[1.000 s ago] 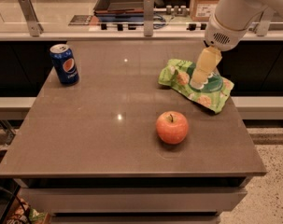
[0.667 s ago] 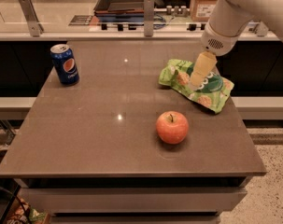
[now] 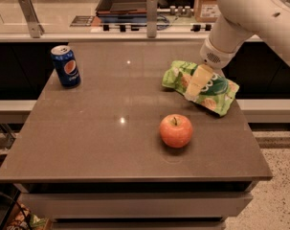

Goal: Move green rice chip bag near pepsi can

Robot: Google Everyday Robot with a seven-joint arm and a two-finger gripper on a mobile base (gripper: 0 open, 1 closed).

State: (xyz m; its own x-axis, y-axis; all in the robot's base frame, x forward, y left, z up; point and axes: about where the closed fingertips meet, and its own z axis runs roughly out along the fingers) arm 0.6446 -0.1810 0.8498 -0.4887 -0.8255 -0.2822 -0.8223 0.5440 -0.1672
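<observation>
The green rice chip bag (image 3: 216, 90) lies flat and crinkled on the right side of the brown table (image 3: 111, 143), near its right edge. The pepsi can (image 3: 65, 66) stands upright at the far left of the table, well apart from the bag. My gripper (image 3: 191, 94) reaches down from the white arm (image 3: 240, 18) at the upper right, and its pale fingers (image 3: 198, 80) sit over the middle of the bag, covering part of it.
A red apple (image 3: 176, 130) stands on the table in front of the bag, toward the front right. Behind the table runs a counter with a dark tray (image 3: 128, 1) and metal posts (image 3: 151, 16). The table's right edge is close to the bag.
The arm has shifted slightly left and down over the bag. The bag, can and apple have not moved.
</observation>
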